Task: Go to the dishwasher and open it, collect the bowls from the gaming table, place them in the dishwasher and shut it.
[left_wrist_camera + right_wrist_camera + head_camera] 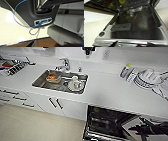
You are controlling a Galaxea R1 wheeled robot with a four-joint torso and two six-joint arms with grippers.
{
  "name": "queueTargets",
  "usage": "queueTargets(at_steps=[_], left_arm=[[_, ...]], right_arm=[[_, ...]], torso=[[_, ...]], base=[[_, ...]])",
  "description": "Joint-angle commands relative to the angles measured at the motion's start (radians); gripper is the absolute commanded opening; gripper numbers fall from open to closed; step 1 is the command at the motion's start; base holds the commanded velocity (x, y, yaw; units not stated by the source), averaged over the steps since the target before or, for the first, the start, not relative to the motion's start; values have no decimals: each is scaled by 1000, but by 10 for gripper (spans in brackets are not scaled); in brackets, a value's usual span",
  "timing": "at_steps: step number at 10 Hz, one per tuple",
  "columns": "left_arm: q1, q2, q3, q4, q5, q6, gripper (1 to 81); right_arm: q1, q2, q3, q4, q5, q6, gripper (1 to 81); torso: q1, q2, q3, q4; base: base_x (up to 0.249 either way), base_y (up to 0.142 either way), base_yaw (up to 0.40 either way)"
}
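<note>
White countertop point(107, 89) runs across the head view, with a steel sink point(41, 82) at about ten o'clock holding dishes point(75, 84) and a faucet point(65, 64) behind it. Bottles point(126, 72) and a round dish rack holding white dishes point(147, 78) stand at two o'clock; any labels on them are too blurred to read. White cabinet doors point(53, 103) with dark bar handles sit under the sink. At five o'clock the dishwasher point(107, 122) stands open, its dark cavity showing, and the right gripper point(140, 129) hangs beside it at four o'clock; I cannot tell how its jaws stand. Closer in, the right wrist view looks onto the lowered door's shiny inner face point(136, 25), with a grey detergent compartment point(120, 26) and a round cap point(101, 34). Pale floor point(10, 27) and a blue cable point(18, 15) appear in the left wrist view.
</note>
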Motion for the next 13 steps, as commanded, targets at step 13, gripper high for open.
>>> queueTargets(at_steps=[13], left_arm=[[12,21,-13,1,36,3,811]], right_arm=[[-848,82,-248,-219,473,-109,811]], torso=[[0,0,0,0]], base=[[0,0,0]])
